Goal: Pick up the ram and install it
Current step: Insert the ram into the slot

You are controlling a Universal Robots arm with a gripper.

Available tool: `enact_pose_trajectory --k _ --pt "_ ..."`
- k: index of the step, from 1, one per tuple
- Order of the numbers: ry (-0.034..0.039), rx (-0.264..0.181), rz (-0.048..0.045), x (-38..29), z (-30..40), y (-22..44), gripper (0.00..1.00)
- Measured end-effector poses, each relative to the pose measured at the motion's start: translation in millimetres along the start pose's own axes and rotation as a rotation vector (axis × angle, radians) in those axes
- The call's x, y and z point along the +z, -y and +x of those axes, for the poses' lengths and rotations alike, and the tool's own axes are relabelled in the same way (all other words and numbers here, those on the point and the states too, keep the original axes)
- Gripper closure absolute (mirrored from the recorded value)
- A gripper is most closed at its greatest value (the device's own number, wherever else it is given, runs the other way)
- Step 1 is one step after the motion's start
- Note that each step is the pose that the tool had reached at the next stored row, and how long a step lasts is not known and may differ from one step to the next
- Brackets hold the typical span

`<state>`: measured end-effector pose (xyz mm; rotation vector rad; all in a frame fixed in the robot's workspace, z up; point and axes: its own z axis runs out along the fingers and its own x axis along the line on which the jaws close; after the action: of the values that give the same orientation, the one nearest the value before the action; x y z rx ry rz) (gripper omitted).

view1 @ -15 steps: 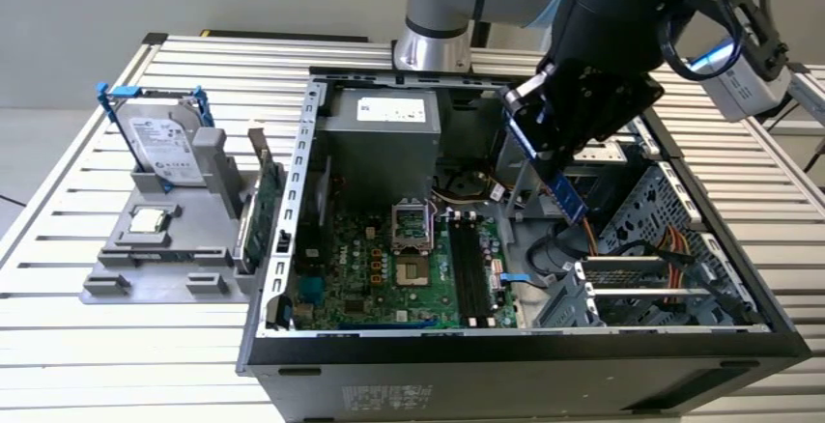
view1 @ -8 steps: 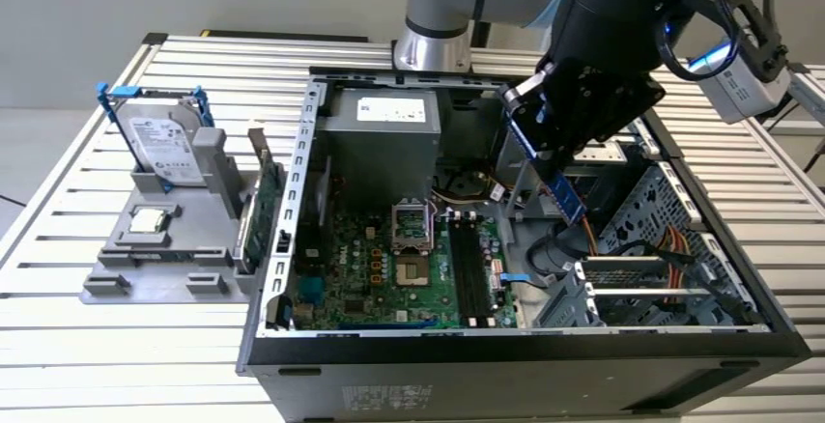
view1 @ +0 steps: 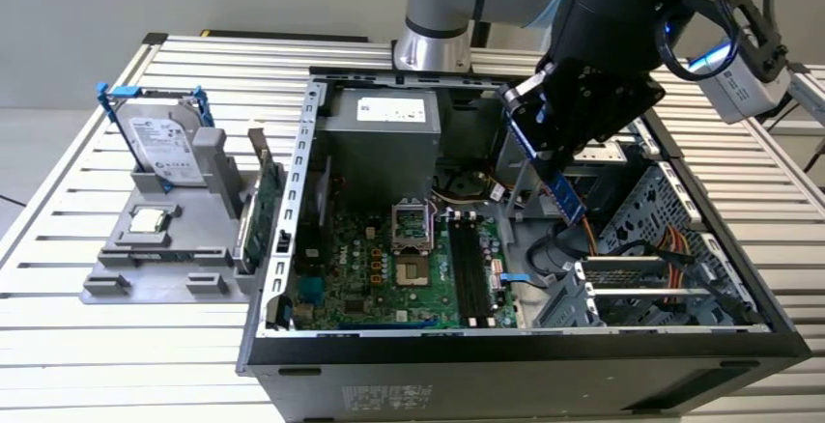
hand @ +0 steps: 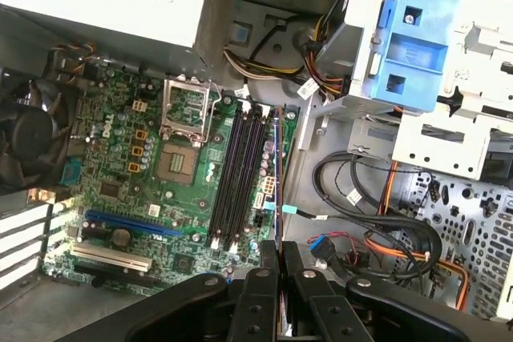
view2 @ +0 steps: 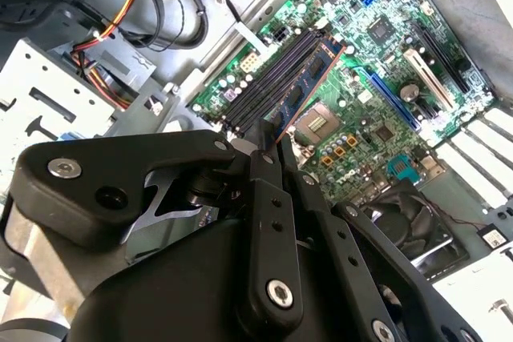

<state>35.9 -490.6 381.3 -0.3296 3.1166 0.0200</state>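
Observation:
The ram (view1: 565, 199) is a narrow blue strip with black chips, and my gripper (view1: 548, 148) is shut on its middle. It hangs tilted above the open computer case, slightly to the exterior view's right of the black memory slots (view1: 467, 268) and apart from them. The second wrist view shows the ram (view2: 309, 86) reaching out from my gripper (view2: 268, 150) over the memory slots (view2: 268, 78). The first wrist view shows the ram (hand: 279, 174) edge-on as a thin line beside the memory slots (hand: 239, 170), running out from my gripper (hand: 278, 260).
The case (view1: 516, 346) lies open on a slatted table. Inside are a power supply (view1: 381, 124), a processor socket (view1: 415, 239), a metal drive cage (view1: 651, 288) and orange cables (view1: 670, 244). At the exterior view's left stand a hard drive (view1: 165, 148), a processor chip (view1: 151, 218) and a green card (view1: 265, 215).

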Motion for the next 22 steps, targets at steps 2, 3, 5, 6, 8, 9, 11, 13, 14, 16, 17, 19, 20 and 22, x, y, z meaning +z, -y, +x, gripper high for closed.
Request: enact_pose_trajectory --k 2,3,5,6,8,9,11,13,14,16,17,19,20,22 --pt "0.0000 0.000 0.0001 0.2 0.0 0.0 1.00" --pt "0.0000 0.001 0.0001 0.2 0.0 0.0 1.00" --pt "0.0000 0.006 0.0001 0.7 0.0 0.0 1.00" --pt "0.0001 0.011 0.0001 0.9 0.0 0.0 1.00" --pt "0.0002 0.023 0.0003 1.6 0.1 0.0 1.00" --pt "0.0004 0.030 0.0002 2.0 0.1 0.0 1.00" --pt "0.0004 0.038 0.0004 2.8 0.3 0.0 1.00" --pt "0.0005 0.038 0.0003 3.8 0.6 -0.1 1.00" --pt "0.0004 0.039 0.0004 4.3 0.7 -0.1 1.00" --pt "0.0004 0.039 0.0009 5.7 0.9 -0.1 1.00" --pt "0.0003 0.039 0.0013 6.5 1.0 -0.2 1.00" --pt "0.0002 0.040 0.0020 7.8 1.4 -0.2 1.00" --pt "0.0001 0.040 0.0023 8.5 1.6 -0.2 1.00" --pt "0.0000 0.041 0.0030 9.7 1.9 -0.3 1.00"
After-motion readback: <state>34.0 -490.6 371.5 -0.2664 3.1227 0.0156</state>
